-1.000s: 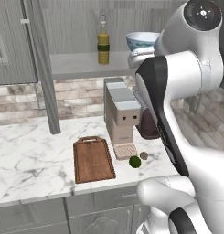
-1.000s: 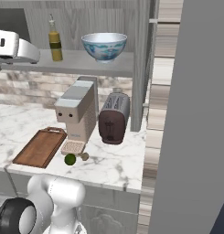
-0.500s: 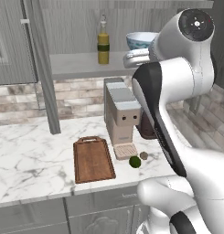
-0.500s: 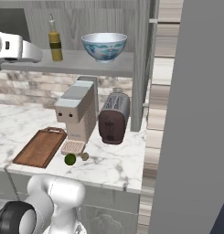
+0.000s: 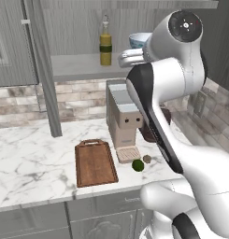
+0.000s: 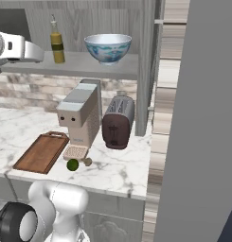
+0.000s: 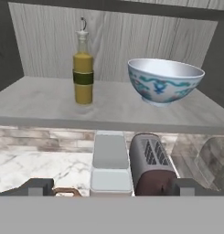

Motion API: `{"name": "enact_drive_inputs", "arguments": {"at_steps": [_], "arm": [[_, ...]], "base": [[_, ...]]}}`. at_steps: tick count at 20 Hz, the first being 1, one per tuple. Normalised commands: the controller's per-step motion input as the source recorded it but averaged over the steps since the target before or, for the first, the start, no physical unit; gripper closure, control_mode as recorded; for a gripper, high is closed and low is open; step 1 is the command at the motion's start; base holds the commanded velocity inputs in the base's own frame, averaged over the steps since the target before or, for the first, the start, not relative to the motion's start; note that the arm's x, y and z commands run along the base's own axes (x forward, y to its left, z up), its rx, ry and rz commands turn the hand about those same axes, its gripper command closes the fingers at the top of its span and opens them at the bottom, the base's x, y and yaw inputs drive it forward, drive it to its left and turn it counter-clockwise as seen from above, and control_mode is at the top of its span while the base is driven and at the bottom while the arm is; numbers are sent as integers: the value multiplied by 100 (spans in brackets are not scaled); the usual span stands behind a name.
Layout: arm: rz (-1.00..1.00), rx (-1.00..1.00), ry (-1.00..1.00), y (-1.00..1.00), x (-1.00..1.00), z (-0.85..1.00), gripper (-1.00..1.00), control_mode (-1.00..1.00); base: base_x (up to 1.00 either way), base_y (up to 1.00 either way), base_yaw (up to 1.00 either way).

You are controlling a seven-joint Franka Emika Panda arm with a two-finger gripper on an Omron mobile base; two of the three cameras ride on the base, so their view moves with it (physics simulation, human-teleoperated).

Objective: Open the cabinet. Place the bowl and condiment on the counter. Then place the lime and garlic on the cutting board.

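The cabinet (image 5: 15, 42) stands open, its grey shelf (image 7: 113, 107) in front of my hand. On the shelf the condiment (image 7: 83, 73) (image 5: 105, 44) (image 6: 57, 43) stands upright to the left of the blue-and-white bowl (image 7: 164, 81) (image 6: 108, 47) (image 5: 137, 39). My gripper (image 7: 113, 187) is open and holds nothing, level with the shelf edge and short of both. Down on the counter (image 5: 32, 163), the lime (image 5: 138, 165) (image 6: 72, 164) and garlic (image 5: 147, 159) (image 6: 87, 162) lie just right of the cutting board (image 5: 95, 163) (image 6: 41, 152).
A grey coffee machine (image 5: 123, 116) (image 6: 79, 116) and a dark toaster (image 6: 118, 123) (image 7: 152, 169) stand on the counter under the shelf. The open right cabinet door (image 6: 202, 118) looms large at the right. A brick backsplash runs behind.
The arm's upper joints have swung a little left and down in the left base view, bringing the hand nearer the shelf. The gripper stayed open; nothing on shelf or counter moved.
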Motion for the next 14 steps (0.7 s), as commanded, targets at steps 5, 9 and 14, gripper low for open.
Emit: {"name": "enact_drive_inputs", "arguments": {"at_steps": [5,9,14], "arm": [[0,0,0,16,16,0,-100,-100],[0,0,0,1,18,0,-100,-100],[0,1,0,0,21,0,-100,-100]], "base": [[0,0,0],[0,0,0],[0,0,0]]}}
